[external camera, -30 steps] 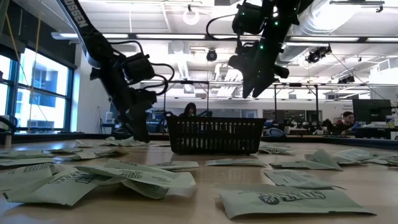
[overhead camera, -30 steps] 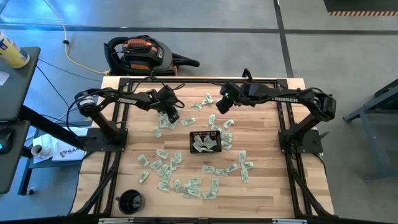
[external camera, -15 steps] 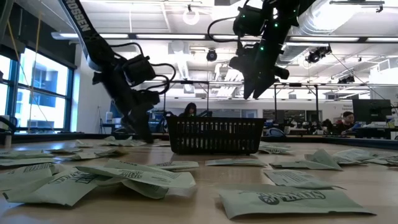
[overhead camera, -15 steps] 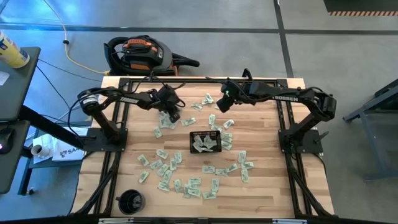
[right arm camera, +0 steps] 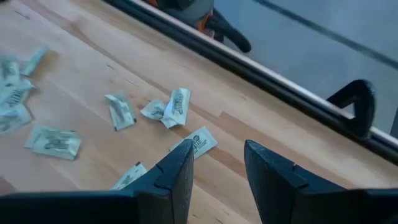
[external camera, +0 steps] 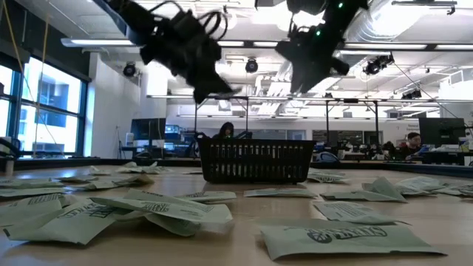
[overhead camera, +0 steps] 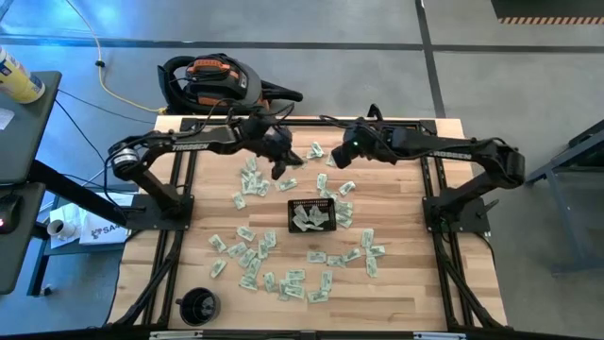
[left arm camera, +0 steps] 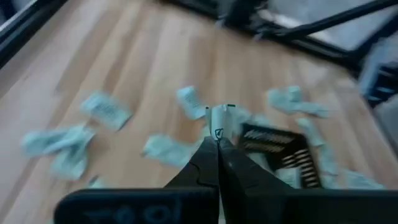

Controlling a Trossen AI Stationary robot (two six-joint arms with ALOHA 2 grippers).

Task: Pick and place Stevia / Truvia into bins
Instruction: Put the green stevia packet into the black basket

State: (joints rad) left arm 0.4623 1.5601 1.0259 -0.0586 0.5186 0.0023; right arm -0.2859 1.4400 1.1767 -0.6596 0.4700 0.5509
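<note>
Many pale green and white Stevia sachets (overhead camera: 247,255) lie flat all over the wooden table. The black mesh bin (overhead camera: 312,215) stands near the middle with a few sachets in it. My left gripper (overhead camera: 280,167) hangs high above the table, left of and beyond the bin (left arm camera: 281,149), shut on one sachet (left arm camera: 220,117). My right gripper (right arm camera: 217,163) hovers open over the far middle of the table (overhead camera: 345,157), with loose sachets (right arm camera: 178,107) below it and nothing between its fingers. My left gripper pinches one end of a single sachet (left arm camera: 218,130) between its two fingertips. The rest of the sachet sticks out past the tips. The fingers slant down from the table's left side. The sachet is lifted well clear of the table (external camera: 222,93).
A round black cup (overhead camera: 198,304) stands at the near left corner. A black and orange vacuum (overhead camera: 222,83) lies on the floor beyond the far edge. Dark frame rails (overhead camera: 429,179) run along both sides of the table. People (external camera: 225,131) sit in the room behind.
My left gripper has shut on a sachet down at the table, then risen high and swung toward the table's right, carrying the sachet clear of the wood. My right gripper has risen a little and drifted slightly toward the right edge.
</note>
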